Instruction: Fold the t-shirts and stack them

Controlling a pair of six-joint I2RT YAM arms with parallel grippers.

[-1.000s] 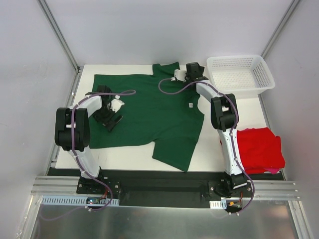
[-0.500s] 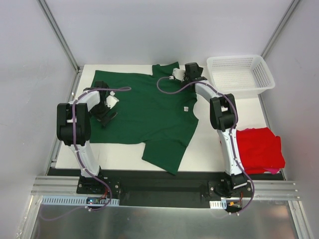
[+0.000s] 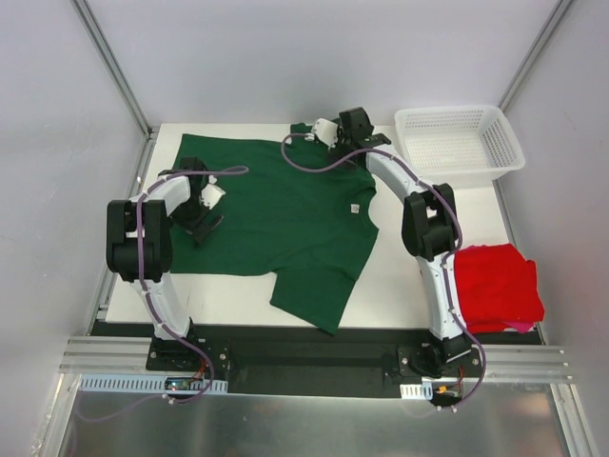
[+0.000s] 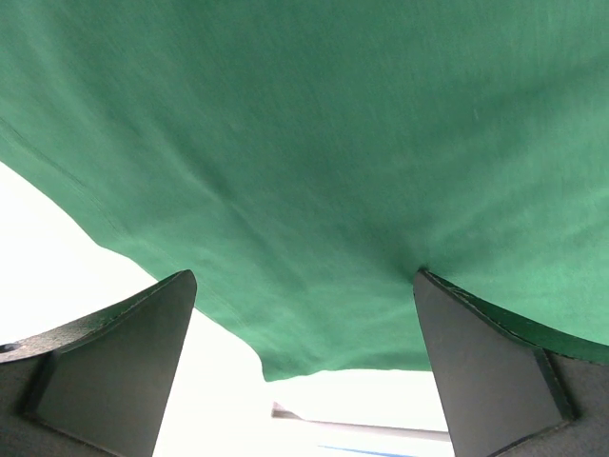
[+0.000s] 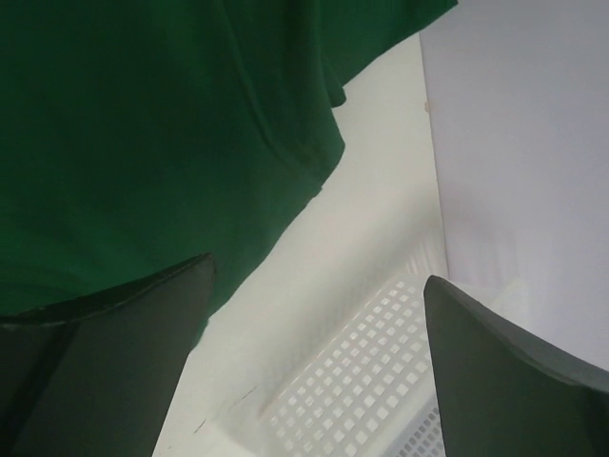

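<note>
table: white, carries both shirts and the basket.
green t-shirt: spread flat over the left and middle, one sleeve toward the near edge.
right arm: stretched out to the far edge.
left arm: elbow raised, wrist bent down over the shirt's left side.
red t-shirt: near right, beside the right arm.
basket: far right corner.
left gripper: jaws spread wide over the green hem.
right gripper: jaws spread wide at the green cloth's far edge.

My left arm and right arm are white shells joined by chunky black joint housings, each trailing a looping purple cable. At my roots, black bases sit on a silver rail. My fingers are matte black wedge-shaped slabs.
</note>
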